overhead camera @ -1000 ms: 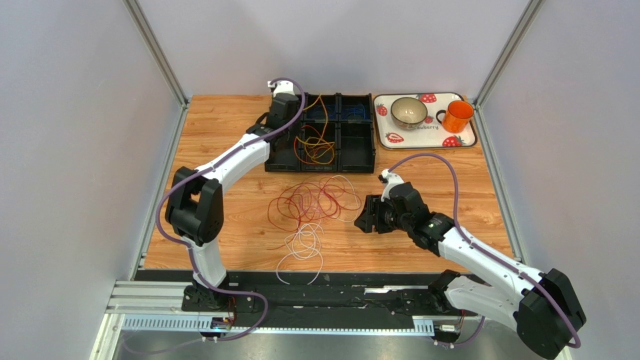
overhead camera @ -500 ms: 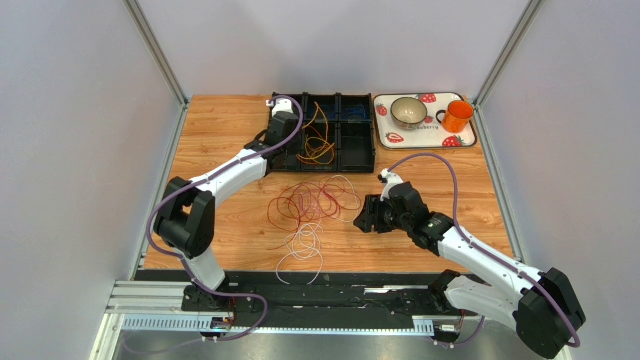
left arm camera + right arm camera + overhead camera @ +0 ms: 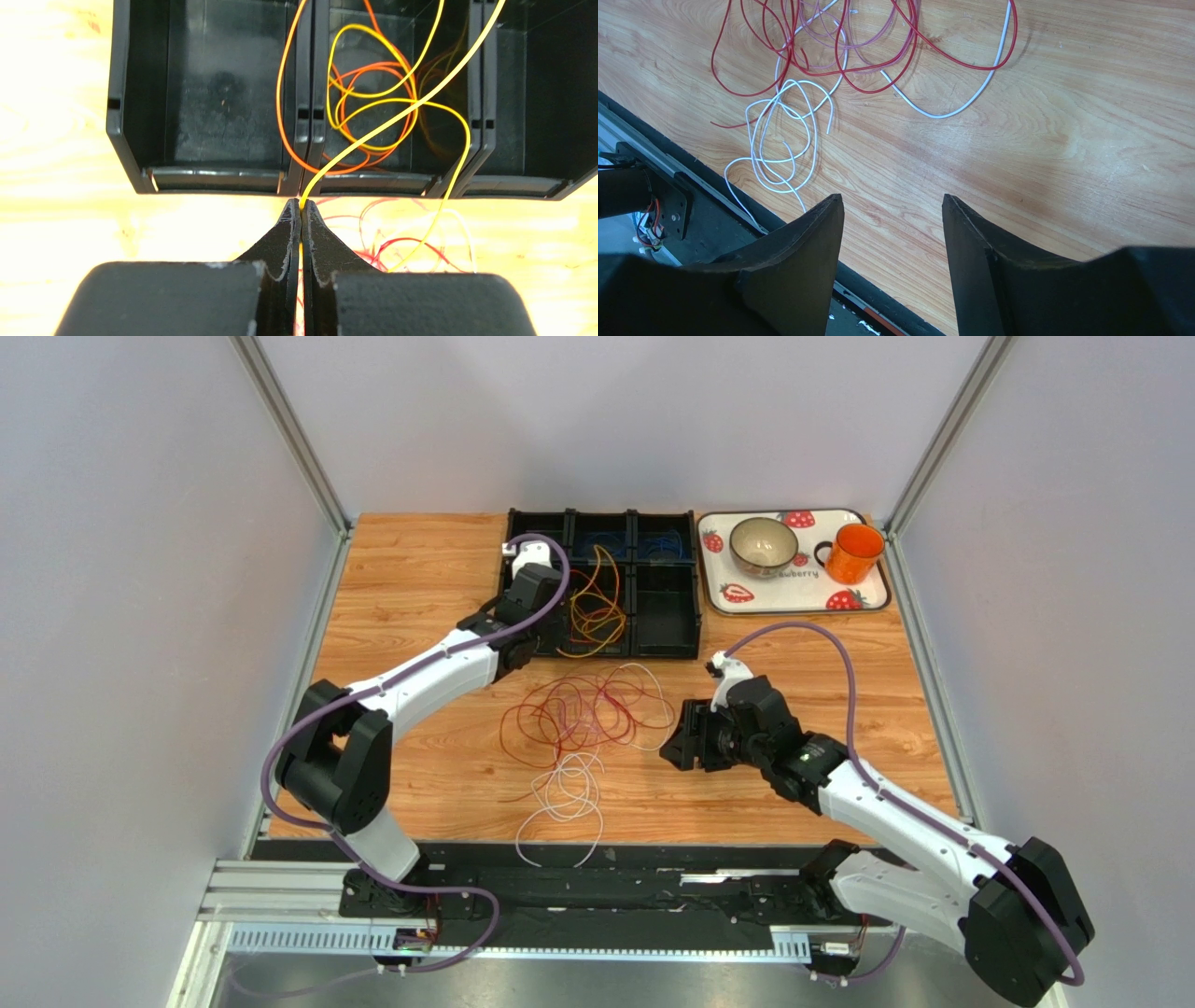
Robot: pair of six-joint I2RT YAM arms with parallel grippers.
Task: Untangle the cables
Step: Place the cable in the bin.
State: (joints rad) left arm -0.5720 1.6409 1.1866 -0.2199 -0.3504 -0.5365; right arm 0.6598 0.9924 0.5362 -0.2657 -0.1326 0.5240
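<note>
Wooden desk [image 3: 421, 574]: left fingers [image 3: 284, 241] are pinching yellow cable [image 3: 316, 180]; right fingers [image 3: 808, 238] are gaping, empty. Pulling is likely dragging orange cables [image 3: 281, 105] out of bin [image 3: 119, 84].

Bright and even from overhead in the top view, with soft, short shadows beneath both arms on the wooden table [image 3: 407, 588]; sharp corner to corner. Heavily overexposed in the left wrist view: bleached to pale yellow-white on the wood, dark and murky inside the black organizer tray [image 3: 224, 91], crisp on the yellow cable [image 3: 393, 120], soft on the close-up left gripper's fingers [image 3: 284, 238]. Better balanced in the right wrist view, with a pale sheen across the wood, thin shadows beside the cables [image 3: 836, 49], and blur on the near right gripper's fingers [image 3: 801, 259].
</note>
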